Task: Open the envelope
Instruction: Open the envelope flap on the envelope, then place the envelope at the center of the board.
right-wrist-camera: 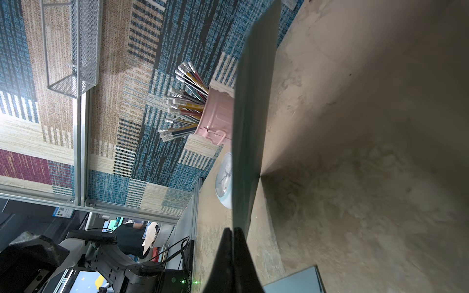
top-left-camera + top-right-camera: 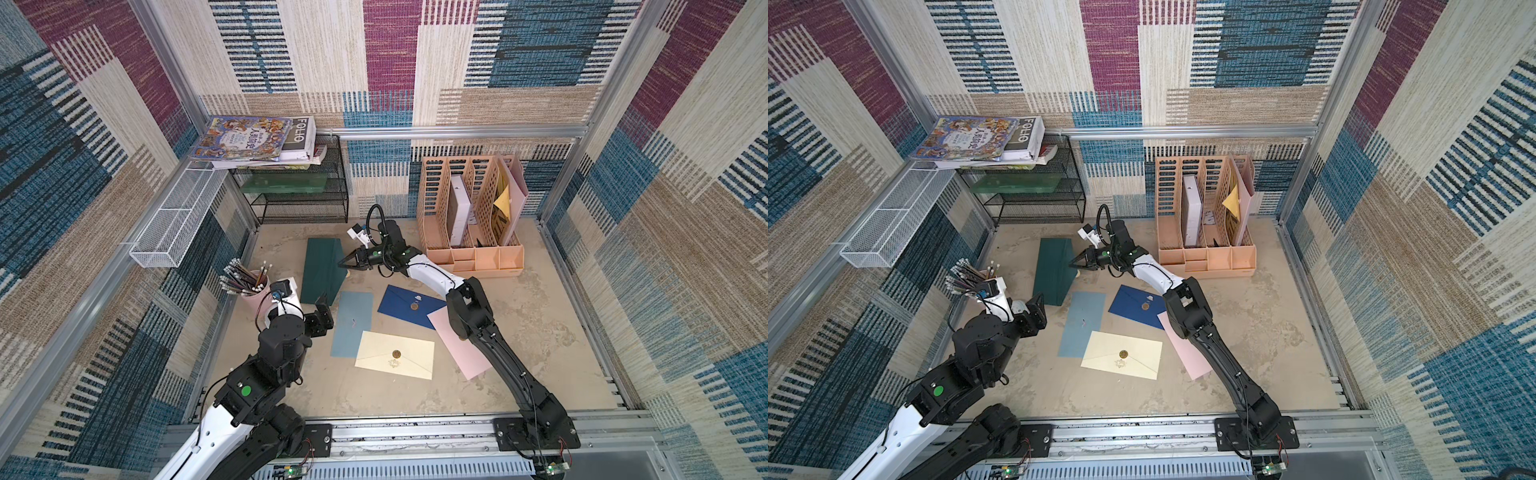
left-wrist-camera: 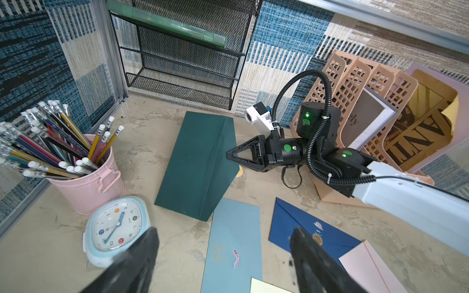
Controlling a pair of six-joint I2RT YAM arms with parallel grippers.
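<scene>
While our right gripper (image 2: 341,263) was pinched shut on the raised flap of the dark green paper envelope (image 2: 318,270) and our left gripper (image 2: 323,309) hung wide apart and empty, we thought a slow, gentle lift would keep the flap from tearing.

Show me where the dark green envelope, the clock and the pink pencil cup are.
dark green envelope (image 3: 195,162), left wrist view, its broad face
clock (image 3: 117,225), left wrist view, dial
pink pencil cup (image 3: 86,190), left wrist view, side wall

Five envelopes lie on the table: a dark green envelope (image 2: 322,270), light blue envelope (image 2: 352,324), navy envelope (image 2: 405,306), cream envelope (image 2: 395,355) and pink envelope (image 2: 459,345). Beside the dark green one stand one pink pencil cup (image 3: 88,187) and one clock (image 3: 115,228).
</scene>
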